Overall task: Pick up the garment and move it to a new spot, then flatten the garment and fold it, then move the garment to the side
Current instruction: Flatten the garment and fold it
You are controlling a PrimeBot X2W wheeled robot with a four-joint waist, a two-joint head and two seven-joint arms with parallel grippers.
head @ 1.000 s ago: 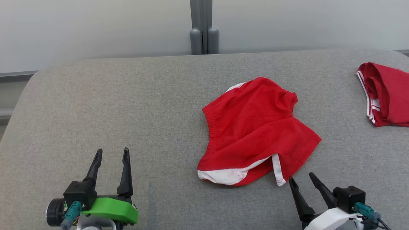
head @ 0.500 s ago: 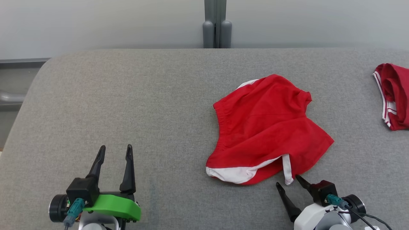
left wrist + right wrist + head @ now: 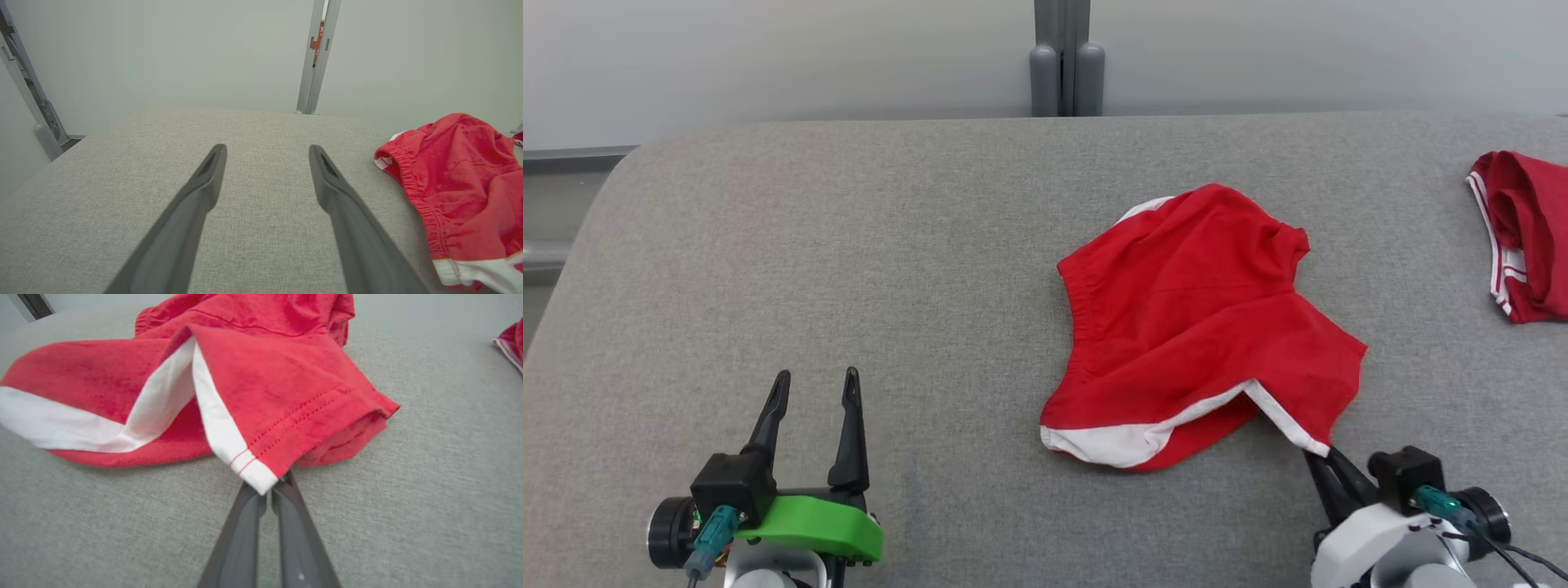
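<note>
The garment (image 3: 1201,318) is a pair of red shorts with white side trim, lying crumpled right of centre on the grey padded table (image 3: 849,245). My right gripper (image 3: 1319,456) is shut on the white-trimmed corner of its near leg hem, and that corner is drawn out toward me. In the right wrist view the garment (image 3: 253,388) spreads ahead, its hem corner pinched at my right gripper (image 3: 269,486). My left gripper (image 3: 815,384) rests open at the lower left, well clear of the cloth. The left wrist view has my left gripper (image 3: 265,153) open over bare table, with the garment (image 3: 457,179) off to the right.
A second red garment with white stripes (image 3: 1523,237) lies bunched at the table's far right edge; a corner of it, the second garment (image 3: 510,343), appears in the right wrist view. A grey post (image 3: 1066,57) stands behind the table against the pale wall.
My right gripper has gone from open beside the hem to shut on the white-trimmed corner, pulling it out toward the lower right. The head camera shifted slightly. The left arm has not moved.
</note>
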